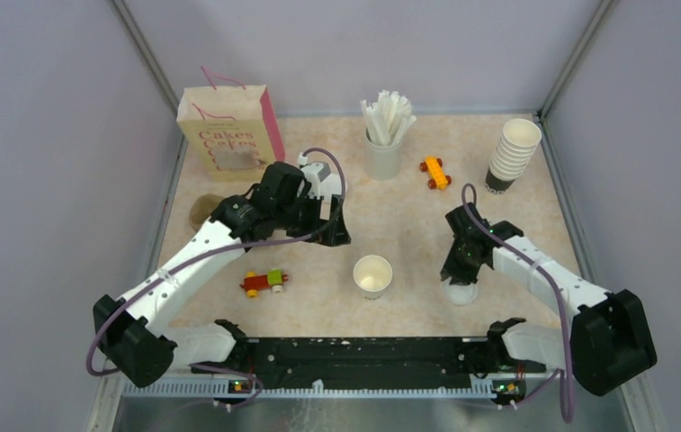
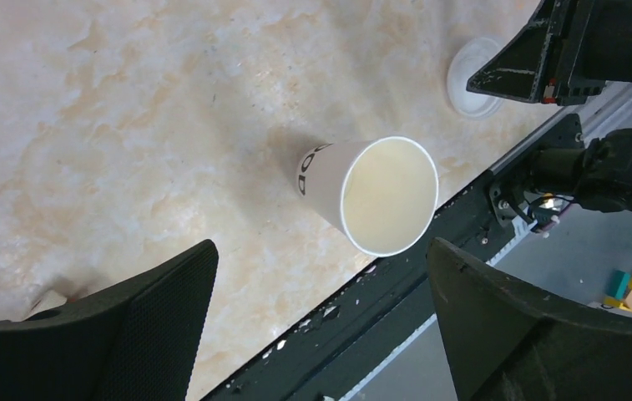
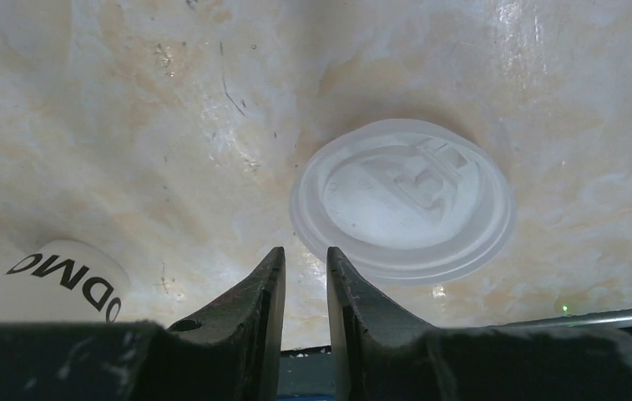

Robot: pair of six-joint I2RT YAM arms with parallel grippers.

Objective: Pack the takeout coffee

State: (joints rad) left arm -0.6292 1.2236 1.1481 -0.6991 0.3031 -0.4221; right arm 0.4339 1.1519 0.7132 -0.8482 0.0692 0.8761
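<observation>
Over the middle of the table, the left end effector [image 2: 321, 251] hangs with its two black fingers spread wide and nothing between them, released. Seen from its wrist camera, the cup [image 2: 387, 196] stands below and beyond those fingers, apart from both. The cup is upright on the table [image 1: 408, 211] near the front edge, its mouth up and bare inside, with black lettering on its side.

To the cup's right, the right end effector [image 3: 304, 255] is low over the lid [image 3: 404, 196]. Its fingers are drawn nearly together, with only a thin slit left between them. The tips sit right at the lid's near rim. Whether they pinch that rim or merely touch it I cannot tell, since the tips cover the spot. The lid lies flat on the table, top side up, well apart from the cup, and the cup's lettered side shows at the left edge of the right wrist view.

Farther out, a toy of red, yellow and green blocks [image 1: 263, 283] lies left of the cup. An orange toy car [image 1: 435, 172] sits toward the back, near a holder [image 1: 383, 157] full of white sticks. A stack of paper cups [image 1: 514, 153] leans in the back right corner. A paper bag [image 1: 228, 135] printed with "Cakes" stands at the back left. Just in front of it, what looks like a brown tray [image 1: 203, 209] is mostly hidden behind the left arm.
</observation>
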